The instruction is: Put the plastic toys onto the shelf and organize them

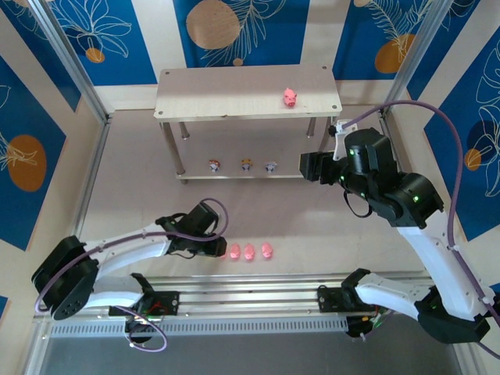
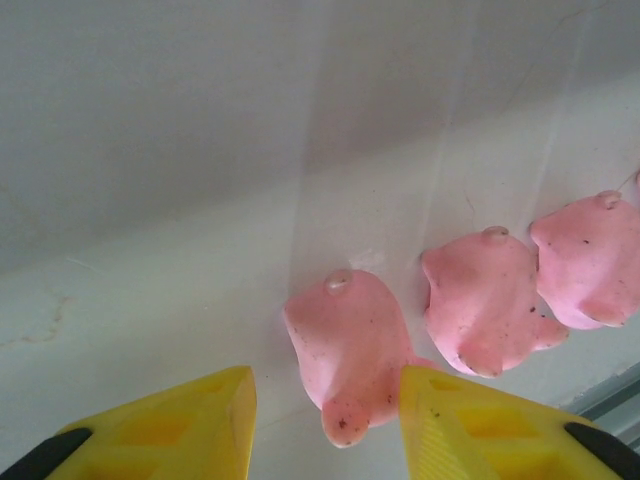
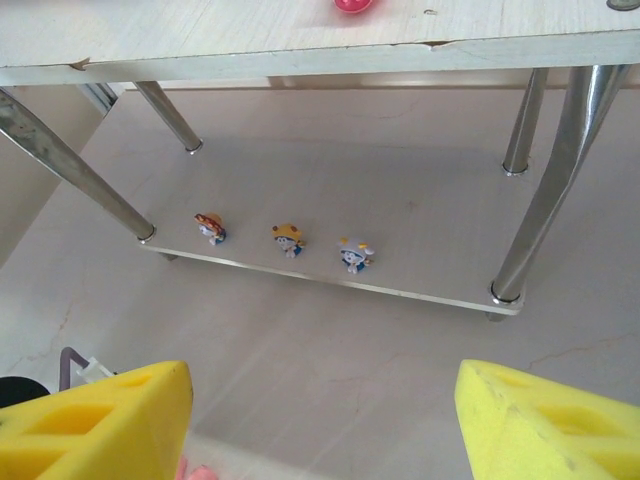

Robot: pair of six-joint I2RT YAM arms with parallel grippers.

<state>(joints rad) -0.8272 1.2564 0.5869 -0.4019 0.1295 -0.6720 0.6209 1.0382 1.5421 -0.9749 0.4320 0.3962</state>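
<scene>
The left claw stands part-open astride the nearest pink pig, with no grip yet. Its 3 o'clock finger is at the pig's flank and its 9 o'clock finger is apart. The pig lies on the table, leftmost of a row with three other pigs, at 6 o'clock from the shelf. Its long axis runs 12 to 6, with the narrow speckled end toward the claw. The left arm is nearer. The right claw gapes empty before the lower board.

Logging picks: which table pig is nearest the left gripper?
The leftmost pig, between the jaws of the left gripper; the other three pigs lie farther right.
</scene>
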